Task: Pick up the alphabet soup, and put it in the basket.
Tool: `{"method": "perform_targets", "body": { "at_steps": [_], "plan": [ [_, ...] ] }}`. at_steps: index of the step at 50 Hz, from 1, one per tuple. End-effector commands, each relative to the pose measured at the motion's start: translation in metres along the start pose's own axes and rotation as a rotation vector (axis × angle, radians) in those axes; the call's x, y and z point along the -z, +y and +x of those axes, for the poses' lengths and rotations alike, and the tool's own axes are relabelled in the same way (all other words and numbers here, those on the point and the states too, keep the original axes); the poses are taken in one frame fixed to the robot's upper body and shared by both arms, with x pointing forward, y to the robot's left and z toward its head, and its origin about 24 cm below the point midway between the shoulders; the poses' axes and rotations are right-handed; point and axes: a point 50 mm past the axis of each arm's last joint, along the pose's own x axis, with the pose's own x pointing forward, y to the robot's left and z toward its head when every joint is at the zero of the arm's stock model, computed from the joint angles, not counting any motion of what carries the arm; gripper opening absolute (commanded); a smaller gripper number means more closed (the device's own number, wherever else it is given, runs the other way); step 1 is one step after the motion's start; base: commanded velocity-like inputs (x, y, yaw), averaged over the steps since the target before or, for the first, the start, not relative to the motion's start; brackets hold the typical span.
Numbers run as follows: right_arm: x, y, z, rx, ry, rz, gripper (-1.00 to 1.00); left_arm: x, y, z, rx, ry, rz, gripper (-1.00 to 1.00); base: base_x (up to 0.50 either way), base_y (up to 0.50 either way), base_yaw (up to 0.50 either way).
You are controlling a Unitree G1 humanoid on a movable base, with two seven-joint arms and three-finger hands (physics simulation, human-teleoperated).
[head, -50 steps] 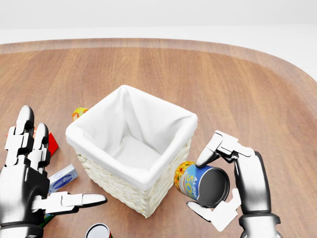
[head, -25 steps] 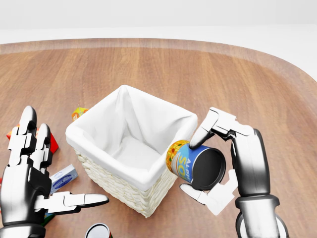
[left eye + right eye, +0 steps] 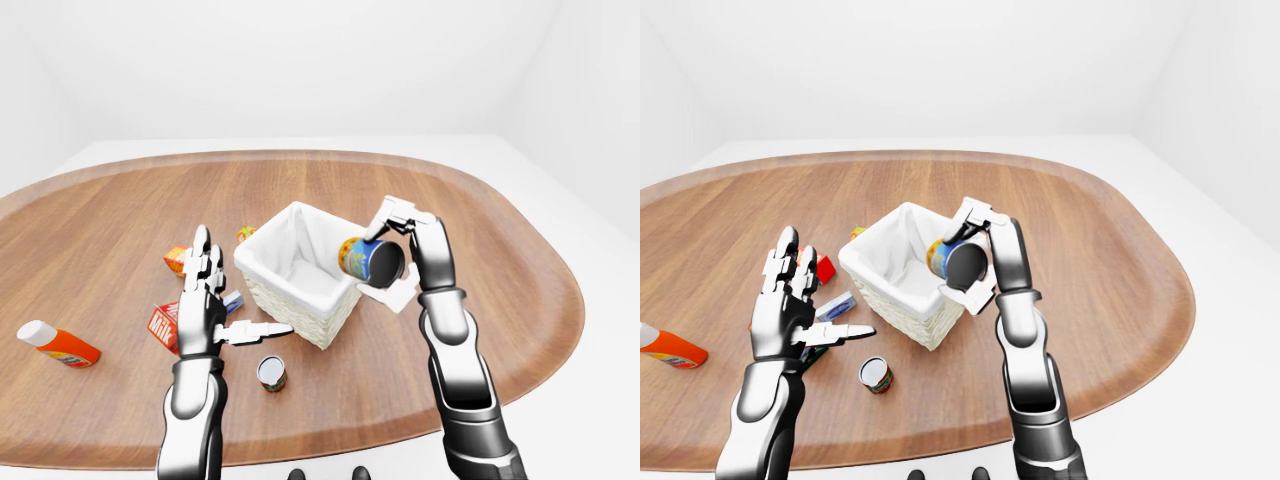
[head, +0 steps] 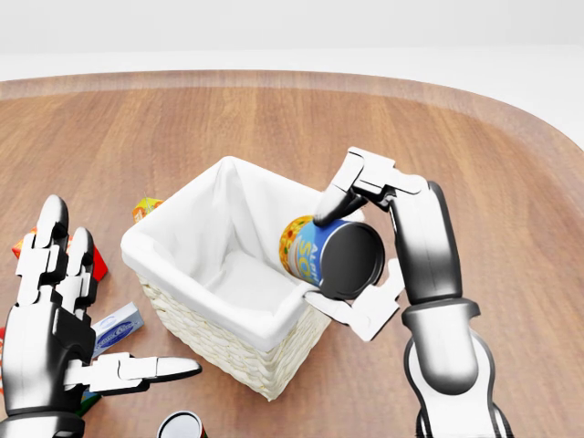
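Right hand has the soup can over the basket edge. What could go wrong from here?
1. The alphabet soup lies on its side in the right hand, straddling the basket rim rather than its middle. Released now, it may catch the rim and roll out onto the table.
2. The thumb sits low against the rim; moving further could nudge or tip the light basket.
3. The left hand hangs open beside the basket and does not brace it.
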Motion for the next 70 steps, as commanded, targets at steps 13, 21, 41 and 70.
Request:
{"method": "perform_targets", "body": {
  "at_steps": [13,21,41,70],
  "plan": [
    [0.001,0.019,0.037,-0.017,-0.002,0.019,-1.00,0.000,0.000,0.000,0.000,0.000,-0.003,1.00,0.00,0.00,0.00],
    [0.004,0.032,0.048,-0.056,0.026,0.014,-1.00,-0.001,0.000,0.000,0.000,0.001,-0.003,1.00,0.00,0.00,0.00],
    [0.023,0.069,0.064,-0.152,0.079,-0.008,-1.00,-0.001,0.001,0.000,-0.004,-0.001,-0.005,1.00,0.00,0.00,0.00],
    [0.033,0.088,0.097,-0.212,0.134,-0.171,-1.00,0.001,0.000,0.001,-0.001,0.006,-0.003,1.00,0.00,0.00,0.00]
  ]
}}
